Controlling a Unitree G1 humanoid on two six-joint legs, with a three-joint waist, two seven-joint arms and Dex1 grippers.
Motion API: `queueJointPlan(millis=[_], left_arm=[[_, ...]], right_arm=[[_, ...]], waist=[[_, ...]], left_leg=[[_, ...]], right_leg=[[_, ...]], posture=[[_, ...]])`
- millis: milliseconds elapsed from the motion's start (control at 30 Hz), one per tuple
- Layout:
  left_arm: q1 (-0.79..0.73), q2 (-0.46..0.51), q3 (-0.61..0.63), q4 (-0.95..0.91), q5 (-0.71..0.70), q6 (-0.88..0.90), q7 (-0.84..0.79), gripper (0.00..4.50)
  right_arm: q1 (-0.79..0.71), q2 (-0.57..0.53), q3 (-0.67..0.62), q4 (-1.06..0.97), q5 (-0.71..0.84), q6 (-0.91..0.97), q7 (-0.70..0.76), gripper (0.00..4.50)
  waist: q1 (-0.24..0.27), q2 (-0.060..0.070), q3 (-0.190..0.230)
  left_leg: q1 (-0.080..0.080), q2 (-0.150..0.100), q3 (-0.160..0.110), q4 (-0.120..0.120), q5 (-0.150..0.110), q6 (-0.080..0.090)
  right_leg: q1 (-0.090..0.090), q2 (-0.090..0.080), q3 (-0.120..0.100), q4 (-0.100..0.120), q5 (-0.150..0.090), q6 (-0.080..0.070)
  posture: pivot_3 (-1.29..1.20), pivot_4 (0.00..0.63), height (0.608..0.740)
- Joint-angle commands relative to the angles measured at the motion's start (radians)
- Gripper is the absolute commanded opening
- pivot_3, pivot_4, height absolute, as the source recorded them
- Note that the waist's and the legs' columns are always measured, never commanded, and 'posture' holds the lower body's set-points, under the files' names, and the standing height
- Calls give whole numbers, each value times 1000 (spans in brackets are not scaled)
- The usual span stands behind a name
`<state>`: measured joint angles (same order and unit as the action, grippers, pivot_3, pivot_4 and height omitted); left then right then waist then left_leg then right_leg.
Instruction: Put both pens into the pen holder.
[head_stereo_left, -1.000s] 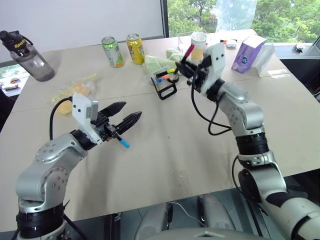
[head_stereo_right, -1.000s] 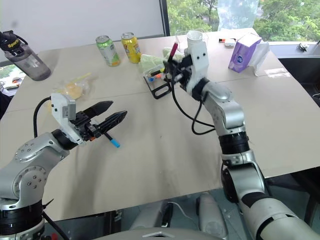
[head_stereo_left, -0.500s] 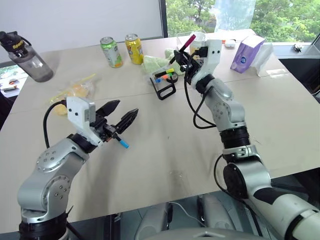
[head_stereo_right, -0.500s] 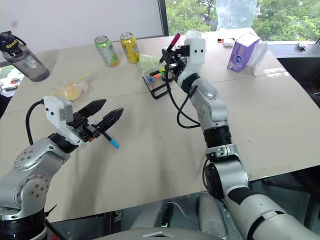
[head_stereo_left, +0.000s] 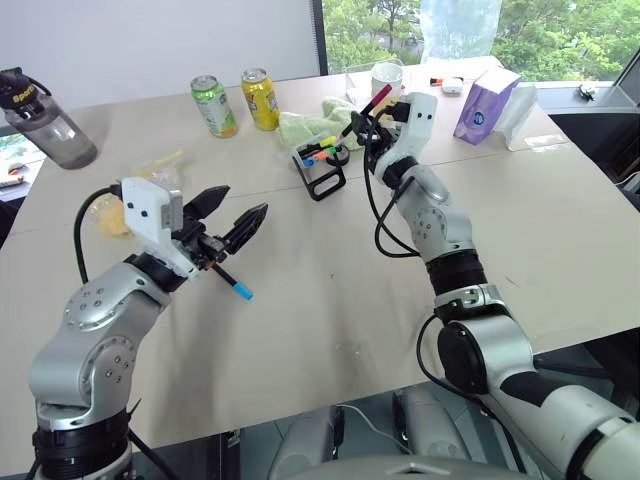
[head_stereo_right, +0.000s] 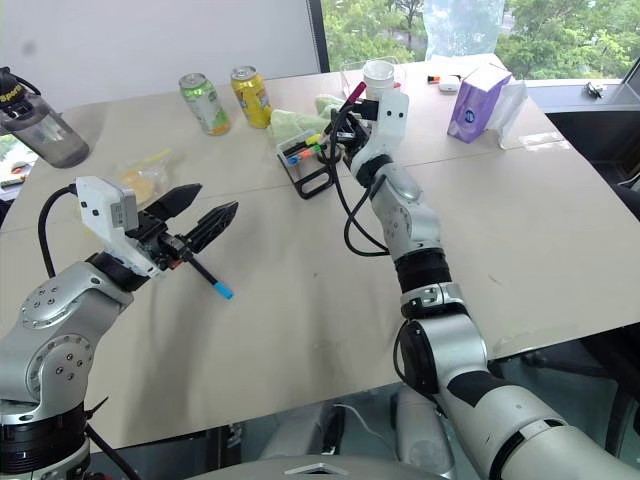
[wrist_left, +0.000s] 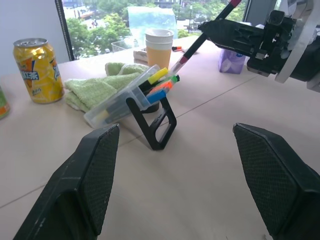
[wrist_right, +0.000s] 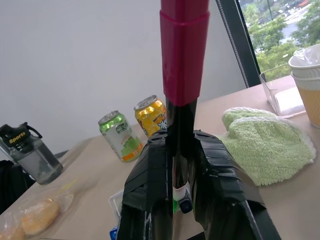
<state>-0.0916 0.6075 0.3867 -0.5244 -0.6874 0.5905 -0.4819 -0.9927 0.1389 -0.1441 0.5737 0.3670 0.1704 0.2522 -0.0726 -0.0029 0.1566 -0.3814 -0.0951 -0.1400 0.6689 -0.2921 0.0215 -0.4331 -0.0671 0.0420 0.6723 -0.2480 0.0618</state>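
My right gripper (head_stereo_left: 370, 128) is shut on a black pen with a magenta end (head_stereo_left: 377, 99), holding it tilted in the air just right of and above the pen holder (head_stereo_left: 324, 173). The holder is a small black wire frame with a clear case of bright highlighters (wrist_left: 131, 96) leaning in it. In the right wrist view the pen (wrist_right: 183, 65) rises between the shut fingers (wrist_right: 216, 170). The other pen (head_stereo_left: 231, 283), black with a light-blue end, lies on the table under my left gripper (head_stereo_left: 233, 207). That gripper is open, holds nothing and hovers above the table.
A green can (head_stereo_left: 210, 103) and a yellow can (head_stereo_left: 260, 98) stand behind the holder, with a green towel (head_stereo_left: 315, 125) and a paper cup (head_stereo_left: 387, 78) beside them. Far right is a purple box (head_stereo_left: 482, 104). At the left are a water bottle (head_stereo_left: 46, 116) and a clear food bag (head_stereo_left: 138, 187).
My right gripper has kept the magenta-ended pen in about the same place, close to the pen holder. The left gripper stays open in about the same place.
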Motion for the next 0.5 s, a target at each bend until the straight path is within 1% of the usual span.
queueJointPlan(millis=[33,367,500], left_arm=[[-3,10,35,-10,13,-26,14,3726],[22,-5,38,-17,20,-28,36,3726],[22,-8,40,-22,18,-22,46,3726]], right_arm=[[-37,86,17,-16,27,-35,16,33],[-48,98,43,-1,60,-69,69,33],[-48,111,57,48,53,-96,76,33]], waist=[[0,0,0],[1,0,0],[0,0,0]], left_leg=[[0,0,0,0,0,0],[0,0,0,0,0,0],[0,0,0,0,0,0]], right_leg=[[0,0,0,0,0,0],[0,0,0,0,0,0],[0,0,0,0,0,0]], posture=[[0,150,740],[0,150,740],[0,150,740]])
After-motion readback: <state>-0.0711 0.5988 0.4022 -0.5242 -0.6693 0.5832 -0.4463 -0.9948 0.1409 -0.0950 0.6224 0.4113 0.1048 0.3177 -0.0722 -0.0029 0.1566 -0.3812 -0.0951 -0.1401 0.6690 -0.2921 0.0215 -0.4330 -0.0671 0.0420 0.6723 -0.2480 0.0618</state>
